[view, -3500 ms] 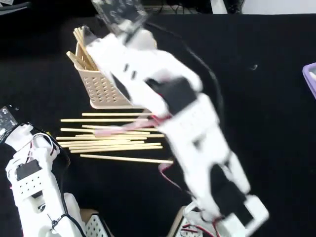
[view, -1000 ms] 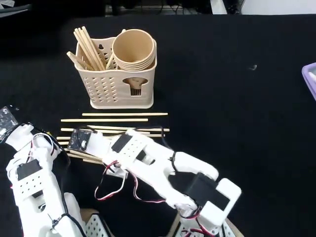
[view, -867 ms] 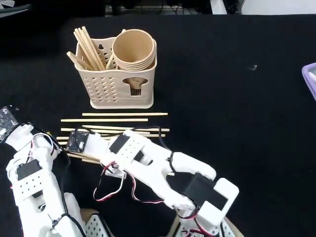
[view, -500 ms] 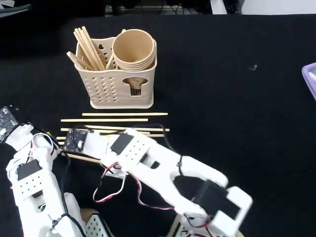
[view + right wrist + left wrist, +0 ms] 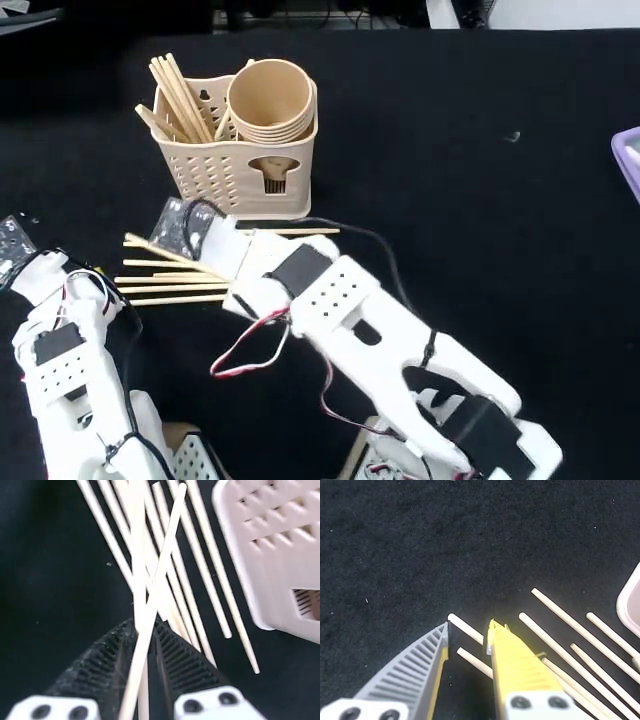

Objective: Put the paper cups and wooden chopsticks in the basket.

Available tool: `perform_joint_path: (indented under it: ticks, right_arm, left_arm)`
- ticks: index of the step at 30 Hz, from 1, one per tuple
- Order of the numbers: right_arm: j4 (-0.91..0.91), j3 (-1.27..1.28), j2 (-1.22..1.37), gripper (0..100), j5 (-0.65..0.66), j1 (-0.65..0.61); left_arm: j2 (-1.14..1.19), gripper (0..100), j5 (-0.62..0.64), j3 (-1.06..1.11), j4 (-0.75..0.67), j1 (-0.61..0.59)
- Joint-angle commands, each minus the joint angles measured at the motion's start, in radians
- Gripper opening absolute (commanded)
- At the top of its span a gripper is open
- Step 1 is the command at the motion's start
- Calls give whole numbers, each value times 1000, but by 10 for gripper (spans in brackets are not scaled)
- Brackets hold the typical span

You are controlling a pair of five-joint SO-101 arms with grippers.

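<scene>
No text legible — none.

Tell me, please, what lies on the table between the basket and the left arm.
Loose wooden chopsticks lie there, in the high view; the right claw grips a chopstick over them.

The high view looks steeply down on the counter (image 5: pixel 520 200) from above the 2 arm bases. The wrist views look close along the left gripper (image 5: pixel 468 625) and the right gripper (image 5: pixel 142 625) onto the counter. All 3 share the loose chopsticks (image 5: pixel 165 281) beside the basket (image 5: pixel 235 180).
</scene>
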Motion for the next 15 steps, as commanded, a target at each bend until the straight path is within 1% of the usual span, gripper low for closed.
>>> perform_joint_path:
  ticks: [1,7,11,15]
  right_arm:
    - [-17,-101,-50,11,3,25]
    - [6,-246,-58,11,-77,25]
    - [35,-361,-58,11,-83,25]
    - [25,-430,-48,11,-83,23]
  left_arm:
    - [-18,138,3,-10,-17,-1]
    - [-18,138,3,-10,-17,-1]
    - [-18,138,3,-10,-17,-1]
    - [-18,138,3,-10,-17,-1]
